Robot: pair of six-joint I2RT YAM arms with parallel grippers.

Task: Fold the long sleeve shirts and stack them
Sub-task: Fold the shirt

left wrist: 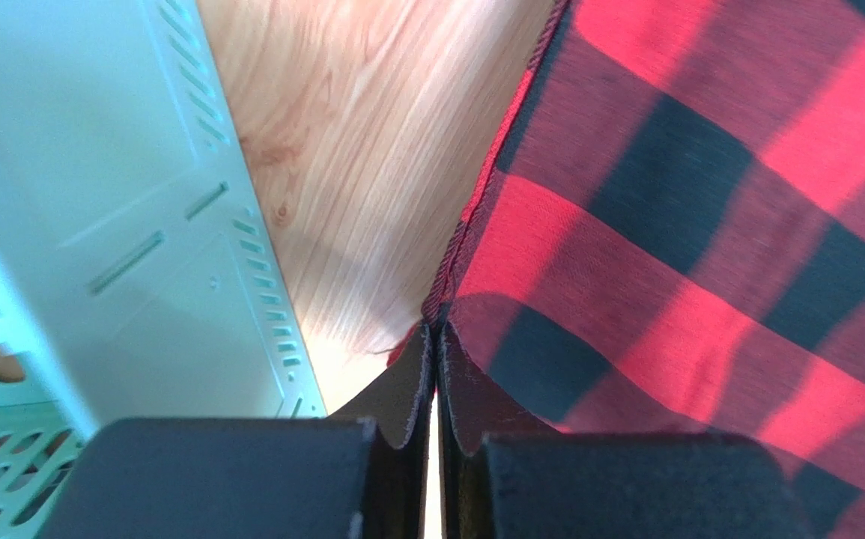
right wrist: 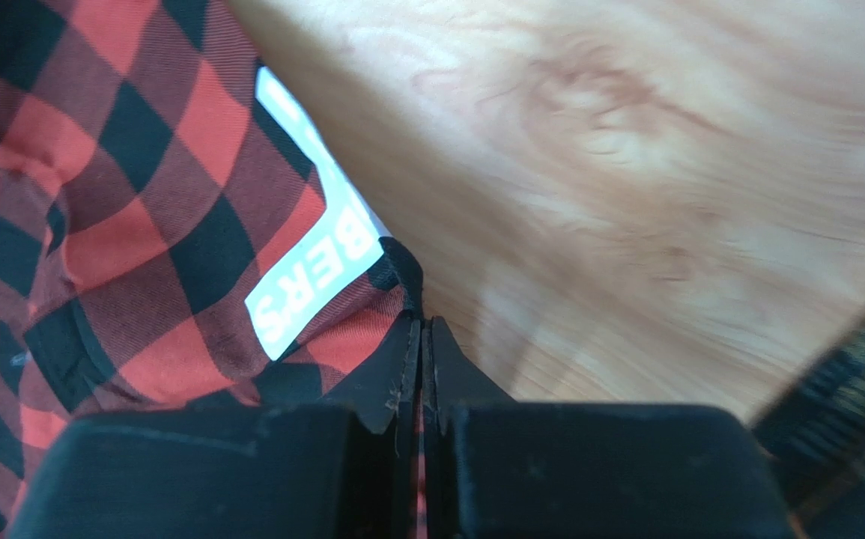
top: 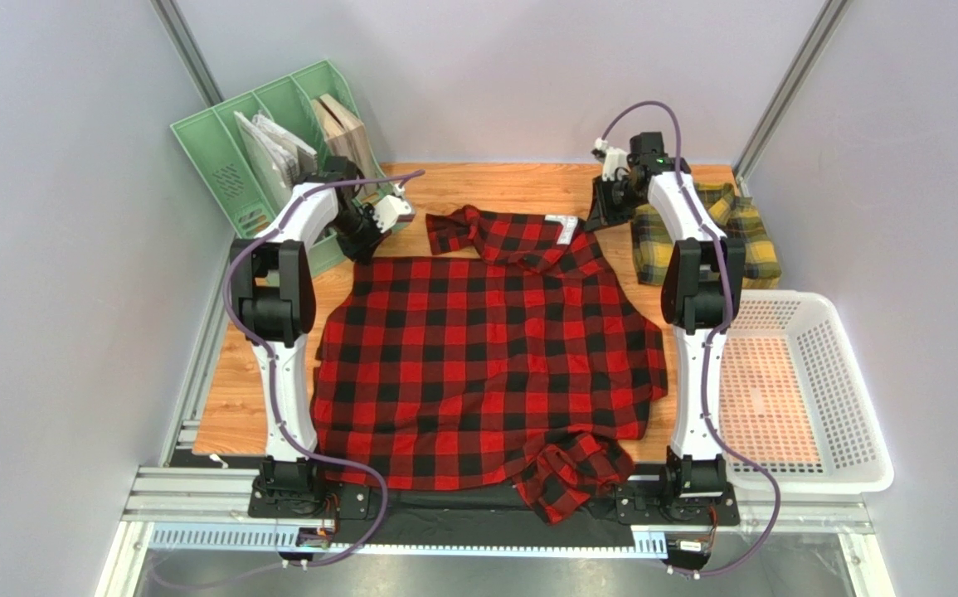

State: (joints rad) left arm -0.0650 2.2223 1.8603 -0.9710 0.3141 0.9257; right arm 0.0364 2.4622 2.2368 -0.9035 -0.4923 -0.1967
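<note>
The red-and-black check shirt (top: 490, 355) lies spread out on the wooden table (top: 228, 398), with one sleeve bunched at the near edge and another folded at the far side. My left gripper (top: 367, 249) is shut on its far left corner, next to the hem (left wrist: 482, 191), its tips (left wrist: 437, 331) pinching the cloth. My right gripper (top: 597, 224) is shut on the far right corner (right wrist: 422, 320), beside the white lettered patch (right wrist: 313, 270). The yellow-and-dark-green shirt (top: 708, 236) lies folded at the far right and also shows in the right wrist view (right wrist: 842, 393).
A green file organizer (top: 278, 149) with books stands at the far left, its wall (left wrist: 122, 225) close to my left gripper. A white plastic basket (top: 808, 386) sits off the table's right side. Grey walls enclose the table.
</note>
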